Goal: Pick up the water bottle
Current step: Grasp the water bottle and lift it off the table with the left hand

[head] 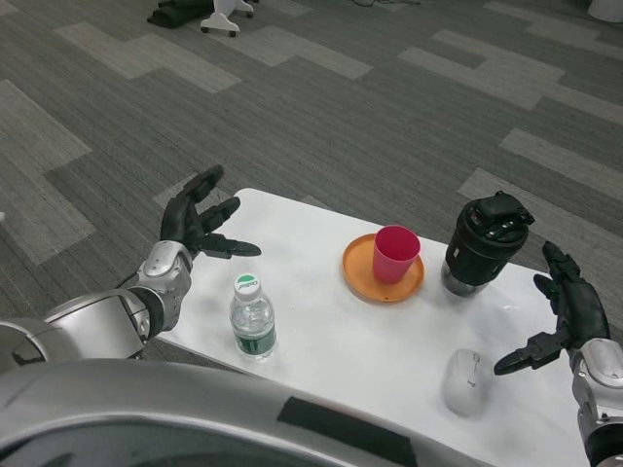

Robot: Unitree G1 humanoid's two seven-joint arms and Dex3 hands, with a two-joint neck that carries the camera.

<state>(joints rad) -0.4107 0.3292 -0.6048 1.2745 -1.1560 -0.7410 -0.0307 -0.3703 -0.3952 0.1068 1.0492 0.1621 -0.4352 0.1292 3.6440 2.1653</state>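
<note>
Bare white table [321, 350] lies between the water bottle [252, 318] and the orange plate [362, 280], and the bottle stands close to the table's near left edge. Left hand [200, 226] hovers at the left edge, fingers spread wide, holding nothing, just beyond the bottle. Right hand [560, 311] hangs open at the far right, near a white mouse [464, 381]. The bottle is upright, clear, white-capped, green-labelled. A pink cup [395, 253] sits on the plate, with a black flask [483, 243] beside it.
</note>
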